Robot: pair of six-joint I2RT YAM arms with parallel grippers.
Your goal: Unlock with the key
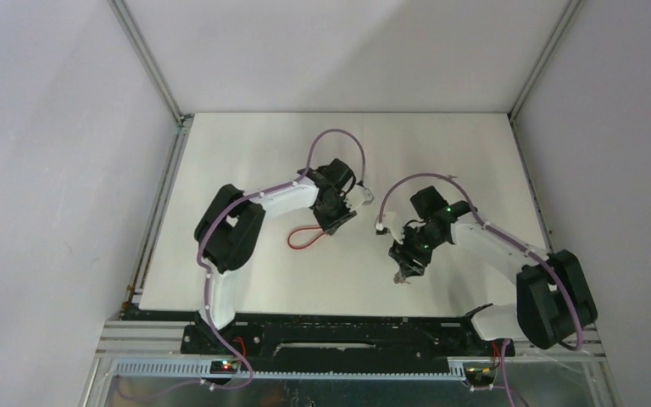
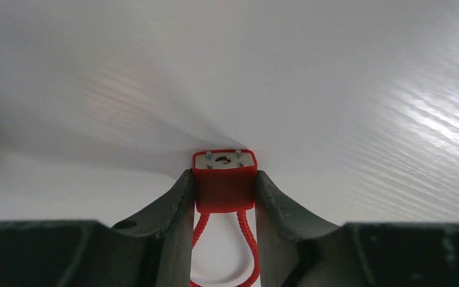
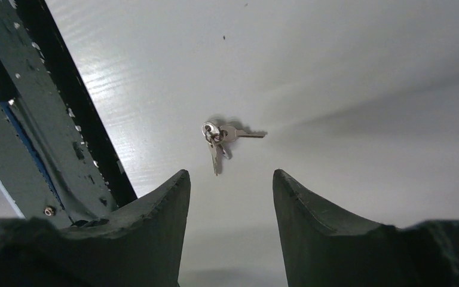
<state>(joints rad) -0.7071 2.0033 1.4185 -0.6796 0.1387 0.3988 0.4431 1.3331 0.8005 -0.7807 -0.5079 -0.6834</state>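
Red plastic forms the body of the padlock [image 2: 224, 190], which is pinched at its two sides between the dark fingers [image 2: 176, 206] of the left pincer [image 2: 224, 179]. Its metal keyhole face is turned toward the wrist camera, and its red cable loop [image 1: 303, 239] is seen trailing onto the white bench [image 1: 246, 153] just beside that pincer. The right pincer [image 3: 230, 179] is held spread with nothing between its fingers, poised over the keys [image 3: 218, 136]. These keys are joined on a small ring and lie flat on the bench, near the dark rail [image 3: 66, 101] along its near edge and well apart from the padlock.
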